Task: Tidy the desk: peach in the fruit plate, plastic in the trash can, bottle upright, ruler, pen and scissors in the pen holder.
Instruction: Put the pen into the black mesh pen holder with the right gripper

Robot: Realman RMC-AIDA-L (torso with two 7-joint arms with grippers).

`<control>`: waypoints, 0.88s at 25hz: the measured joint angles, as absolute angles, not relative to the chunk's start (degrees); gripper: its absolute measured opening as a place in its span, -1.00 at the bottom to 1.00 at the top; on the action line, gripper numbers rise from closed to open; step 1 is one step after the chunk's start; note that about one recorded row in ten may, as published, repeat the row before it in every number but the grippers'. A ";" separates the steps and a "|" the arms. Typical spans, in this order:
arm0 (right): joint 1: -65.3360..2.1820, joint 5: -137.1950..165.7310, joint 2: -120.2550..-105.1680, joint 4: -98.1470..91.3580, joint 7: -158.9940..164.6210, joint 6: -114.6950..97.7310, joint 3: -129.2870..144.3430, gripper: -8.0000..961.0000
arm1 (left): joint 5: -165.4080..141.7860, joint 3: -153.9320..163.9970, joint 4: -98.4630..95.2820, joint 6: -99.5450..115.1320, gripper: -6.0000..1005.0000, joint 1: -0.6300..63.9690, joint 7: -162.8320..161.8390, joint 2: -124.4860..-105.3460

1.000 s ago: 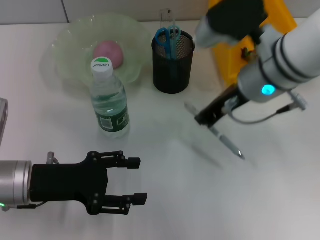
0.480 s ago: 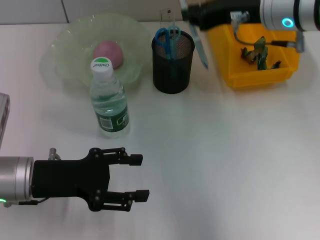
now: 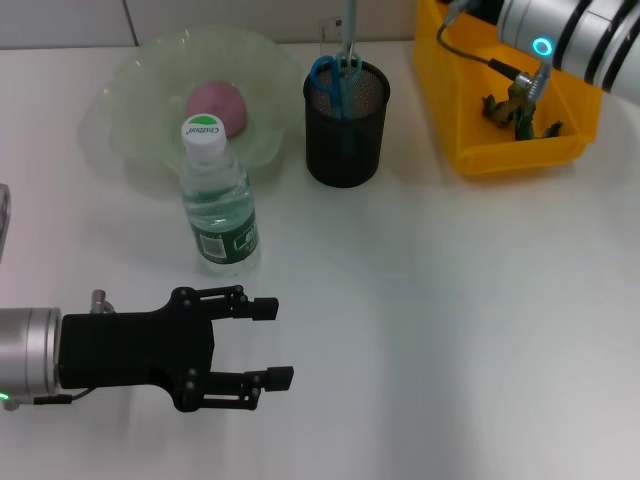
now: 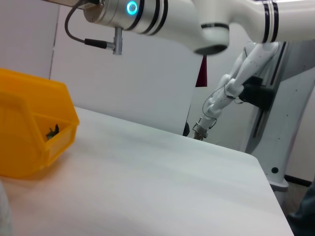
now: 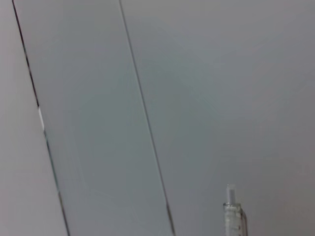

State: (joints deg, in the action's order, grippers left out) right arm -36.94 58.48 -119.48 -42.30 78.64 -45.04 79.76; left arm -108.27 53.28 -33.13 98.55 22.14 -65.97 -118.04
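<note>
The left gripper (image 3: 268, 341) hangs low over the bench (image 3: 450, 330) near the robot, its jaws wide open and holding nothing. The right arm (image 3: 570, 35) reaches over the back of the bench; its jaws are nearly closed, holding the pen. The pen (image 3: 349, 35) stands straight up over the pen holder (image 3: 345, 125), not fully in. The scissors (image 3: 335, 75) are inside. The peach (image 3: 217, 105) sits in the fruit plate (image 3: 135, 90), the bottle (image 3: 217, 195) stands upright, and plastic (image 3: 515, 108) lies in the trash can (image 3: 470, 150). The job looks almost done.

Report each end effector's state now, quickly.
Left end effector: open, holding nothing, hovering over the desk.
Right end effector: nearly closed, holding the pen.
</note>
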 joint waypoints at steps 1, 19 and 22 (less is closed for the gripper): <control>-37.43 54.79 -119.48 -40.00 74.89 -46.05 79.76 -0.58 | -108.28 53.10 -33.13 98.54 0.57 22.15 -65.97 -118.04; -45.06 43.95 -119.88 -22.31 59.63 -45.89 84.17 -0.47 | -108.26 52.20 -33.23 98.33 0.57 23.76 -66.10 -118.11; -45.23 43.92 -119.88 -22.31 60.00 -44.74 85.16 -0.45 | -108.24 52.20 -33.23 98.26 0.57 24.00 -66.11 -118.13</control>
